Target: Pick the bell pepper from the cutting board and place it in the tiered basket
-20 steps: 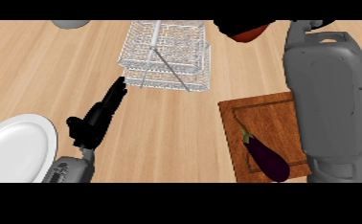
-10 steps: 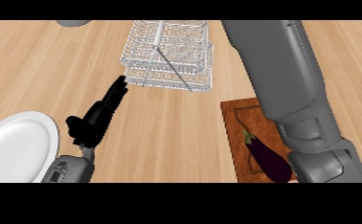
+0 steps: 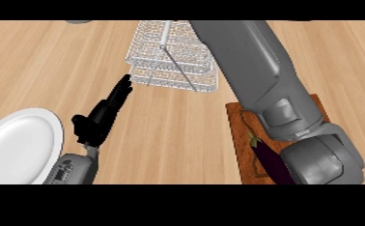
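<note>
Left hand [image 3: 96,123], fingers [image 3: 118,93] straight (beside plate [image 3: 28,143]), right forearm [image 3: 249,70] over tiered basket [image 3: 153,68]

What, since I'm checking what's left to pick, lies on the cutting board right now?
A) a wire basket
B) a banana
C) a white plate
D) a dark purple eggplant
D: a dark purple eggplant with a green stem lies on the cutting board at the view's lower right.
</note>
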